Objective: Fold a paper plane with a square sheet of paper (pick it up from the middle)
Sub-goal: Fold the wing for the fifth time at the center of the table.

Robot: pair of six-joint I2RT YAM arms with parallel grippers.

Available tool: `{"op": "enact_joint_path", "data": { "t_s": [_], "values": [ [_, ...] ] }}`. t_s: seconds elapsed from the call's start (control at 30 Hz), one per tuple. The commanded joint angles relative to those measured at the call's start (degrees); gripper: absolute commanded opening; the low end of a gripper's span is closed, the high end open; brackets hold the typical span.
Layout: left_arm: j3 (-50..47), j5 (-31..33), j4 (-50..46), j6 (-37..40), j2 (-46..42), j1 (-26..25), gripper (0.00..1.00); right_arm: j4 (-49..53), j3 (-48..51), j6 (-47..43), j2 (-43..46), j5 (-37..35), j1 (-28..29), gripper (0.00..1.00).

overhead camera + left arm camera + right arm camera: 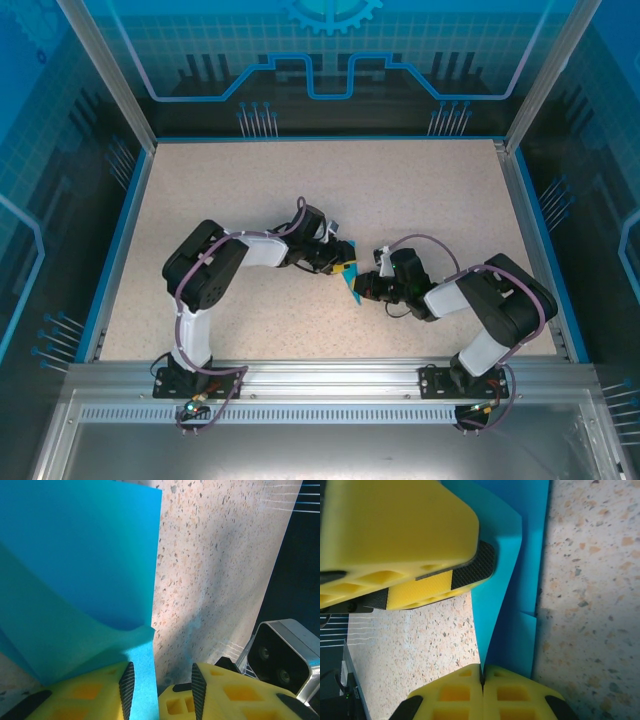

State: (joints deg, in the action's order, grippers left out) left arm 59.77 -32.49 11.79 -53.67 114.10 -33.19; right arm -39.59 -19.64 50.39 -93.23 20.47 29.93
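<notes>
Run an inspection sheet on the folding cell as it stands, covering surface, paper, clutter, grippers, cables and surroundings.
Surface: speckled beige table, no marks seen.
Job's things: sheet of paper, cyan-blue, folded into overlapping layers, near the table's middle between both arms.
Clutter: nothing seen.
Grippers: right gripper is shut, pinching the paper's edge. The left gripper has its jaws apart, and a strip of paper lies in the gap against one pad.
Cables: purple cables loop along both arms, away from the paper.
Surroundings: blue-lit enclosure walls; aluminium rail at the arm bases.
</notes>
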Motion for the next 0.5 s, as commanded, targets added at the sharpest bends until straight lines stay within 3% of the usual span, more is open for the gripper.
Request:
{"op": "enact_joint_path", "data": {
  "t_s": [0.0,0.27,0.47],
  "values": [
    [-0.2,-1.0,1.1,1.0,-0.1,-0.4,0.43,6.7,0.2,0.6,-1.0,-2.9,-0.9,0.02],
    [-3.6,1.7,2.7,3.5,-10.4,-0.4,0.57,2.5,0.7,5.3,-1.1,1.1,-2.7,0.0],
    [-6.6,3.2,4.8,3.0,-12.0,-0.4,0.57,1.8,0.4,8.5,-1.9,3.8,-4.2,0.0]
  ]
}}
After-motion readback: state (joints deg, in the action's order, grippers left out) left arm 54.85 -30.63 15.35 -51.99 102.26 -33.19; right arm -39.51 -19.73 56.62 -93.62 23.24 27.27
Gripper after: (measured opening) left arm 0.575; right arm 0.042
